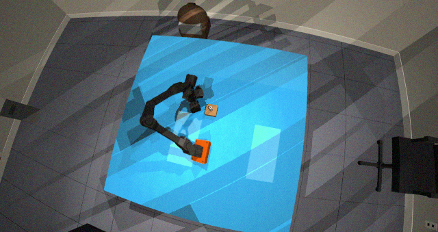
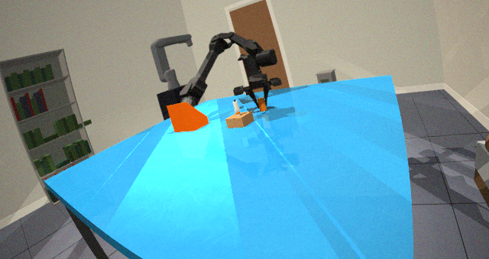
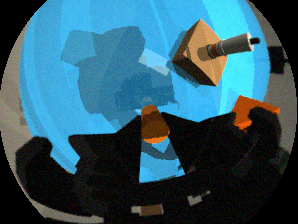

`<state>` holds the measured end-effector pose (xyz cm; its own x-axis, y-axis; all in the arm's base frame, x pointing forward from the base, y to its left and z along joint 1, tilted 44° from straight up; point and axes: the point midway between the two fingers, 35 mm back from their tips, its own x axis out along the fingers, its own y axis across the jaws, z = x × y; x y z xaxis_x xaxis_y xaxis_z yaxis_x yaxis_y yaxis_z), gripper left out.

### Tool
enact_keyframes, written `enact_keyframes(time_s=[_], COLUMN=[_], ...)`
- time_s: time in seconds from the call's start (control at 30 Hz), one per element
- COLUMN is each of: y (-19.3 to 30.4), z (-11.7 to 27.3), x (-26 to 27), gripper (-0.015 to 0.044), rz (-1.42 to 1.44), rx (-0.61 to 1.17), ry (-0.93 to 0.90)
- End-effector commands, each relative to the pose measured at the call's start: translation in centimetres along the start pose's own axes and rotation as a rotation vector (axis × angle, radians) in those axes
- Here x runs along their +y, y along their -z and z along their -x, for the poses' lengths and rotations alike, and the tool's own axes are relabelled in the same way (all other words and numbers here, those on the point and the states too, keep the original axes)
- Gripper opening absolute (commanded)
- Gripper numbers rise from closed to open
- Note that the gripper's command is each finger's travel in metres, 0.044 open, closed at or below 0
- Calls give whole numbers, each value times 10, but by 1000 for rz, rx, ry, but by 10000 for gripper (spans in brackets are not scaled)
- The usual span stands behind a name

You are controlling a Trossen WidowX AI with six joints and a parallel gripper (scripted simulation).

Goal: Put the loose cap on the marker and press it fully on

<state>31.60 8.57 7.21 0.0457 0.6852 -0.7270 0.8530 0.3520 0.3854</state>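
Note:
The orange cap (image 2: pixel 262 105) (image 3: pixel 154 131) stands upright at about table height, between the fingertips. My gripper (image 2: pixel 262 107) (image 3: pixel 150 116) is shut on it, pointing down. In the top view the arm hides the cap. The white marker (image 2: pixel 236 107) (image 3: pixel 234 44) (image 1: pixel 210 107) stands upright with its dark tip up and bare. It is in the tan holder block (image 2: pixel 240 121) (image 3: pixel 199 37) (image 1: pixel 211 113), a short way beside the gripper. Whether the cap's underside touches the table cannot be told.
The arm's orange base block (image 1: pixel 205 152) (image 2: pixel 187 118) (image 3: pixel 255 107) is on the blue table (image 1: pixel 239 88) (image 2: pixel 191 198), on the other side of the holder from the gripper in the exterior view. The arm's links arch high above the table between base and gripper.

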Motion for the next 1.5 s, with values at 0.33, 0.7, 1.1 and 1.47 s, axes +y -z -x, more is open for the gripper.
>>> enact_keyframes(time_s=[0.33,0.7,1.1,1.47], y=[1,-9,-38,-64], z=[37,54,69,84], x=[2,-5,-27,-53], gripper=[0,0,0,0], rz=[0,-4,26,18], rx=[2,-3,-15,-18], ry=[1,5,2,7])
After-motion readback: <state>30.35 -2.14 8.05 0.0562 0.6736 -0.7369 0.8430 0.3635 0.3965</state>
